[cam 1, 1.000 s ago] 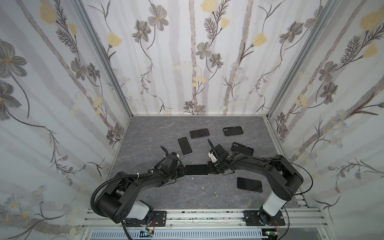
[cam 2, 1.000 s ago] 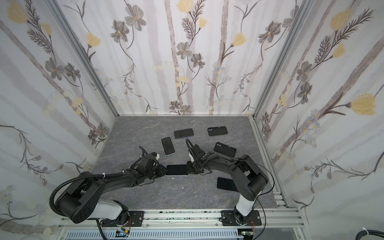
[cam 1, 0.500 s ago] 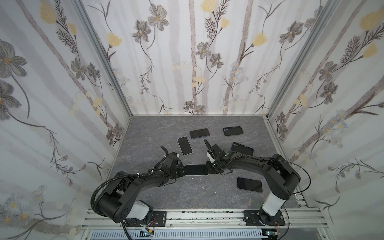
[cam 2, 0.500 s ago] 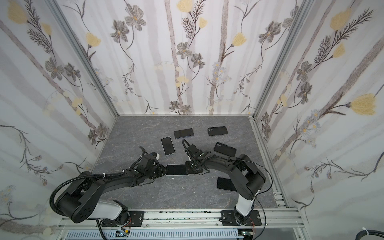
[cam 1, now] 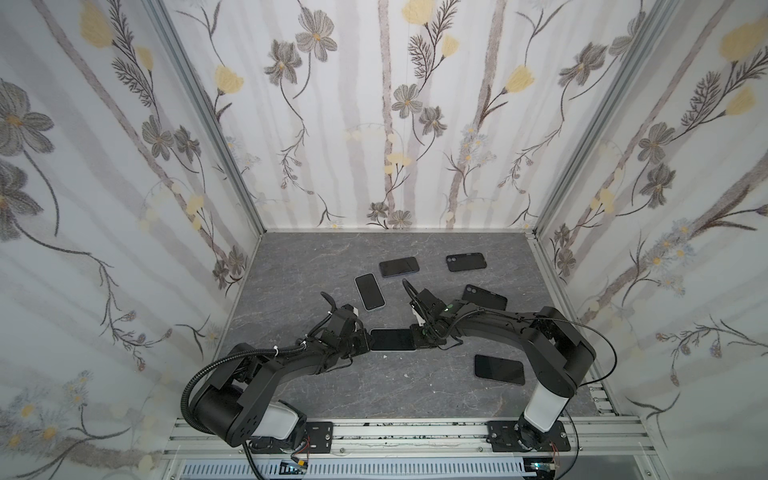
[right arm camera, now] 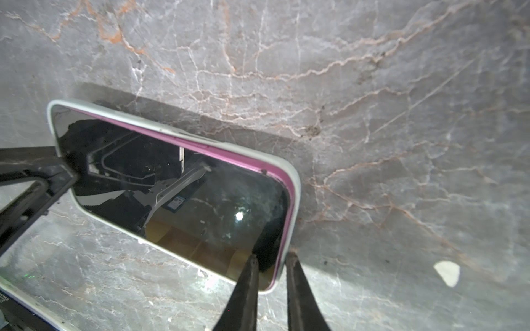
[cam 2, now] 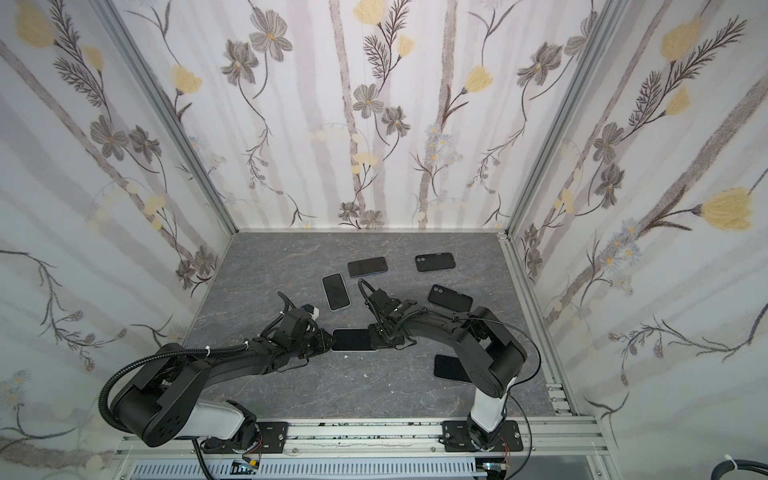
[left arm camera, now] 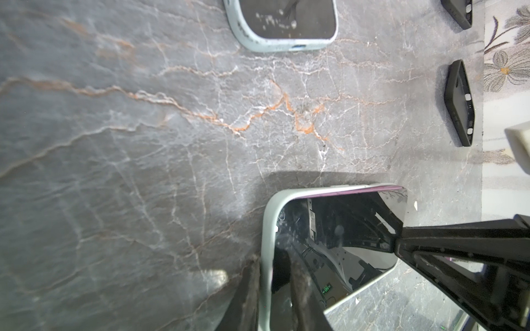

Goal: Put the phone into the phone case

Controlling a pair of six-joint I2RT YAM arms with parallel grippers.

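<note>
The phone [cam 1: 392, 340] [cam 2: 353, 340], black screen up with a pink frame, lies in a pale green phone case [left arm camera: 266, 229] mid-table. In the right wrist view the pink frame [right arm camera: 229, 156] shows above the case rim [right arm camera: 295, 186] along one long side and round the end. My left gripper [cam 1: 368, 343] [left arm camera: 274, 266] is shut on the left end, the case rim pinched between its fingers. At the other end my right gripper [cam 1: 415, 338] [right arm camera: 272, 255] straddles the rim with one finger over the screen and one outside, jaws narrowly apart; I cannot see whether they press.
Behind lie a pale-cased phone [cam 1: 369, 291], a dark phone [cam 1: 398, 266] and two black cases [cam 1: 466, 262] [cam 1: 485, 296]. Another dark phone [cam 1: 498, 369] lies under the right arm's elbow. Patterned walls close in three sides.
The right gripper's wrist has swung slightly left and back at the phone's end, and its jaws have parted a little. The phone and the left gripper have not moved.
</note>
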